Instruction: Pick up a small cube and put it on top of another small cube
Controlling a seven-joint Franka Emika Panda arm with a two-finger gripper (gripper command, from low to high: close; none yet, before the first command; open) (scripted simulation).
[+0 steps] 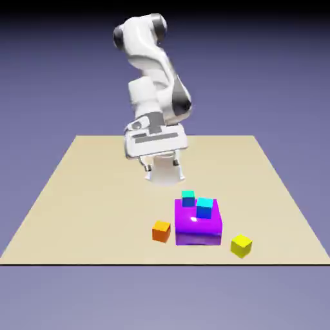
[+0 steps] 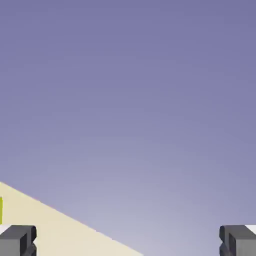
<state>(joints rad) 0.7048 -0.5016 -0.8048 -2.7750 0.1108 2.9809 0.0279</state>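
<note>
My hand [image 1: 164, 173] hung spread wide and empty above the tabletop [image 1: 77, 193], well short of the cubes. The small orange cube [image 1: 161, 231] sat just beside the purple block [image 1: 198, 223], on the exterior view's left. I judged this the approach: next I needed to come forward and descend over it.

No text, label, brand, number or sign can be read anywhere in either view; the cubes, the block, the arm and the table are all plain, unmarked surfaces
</note>
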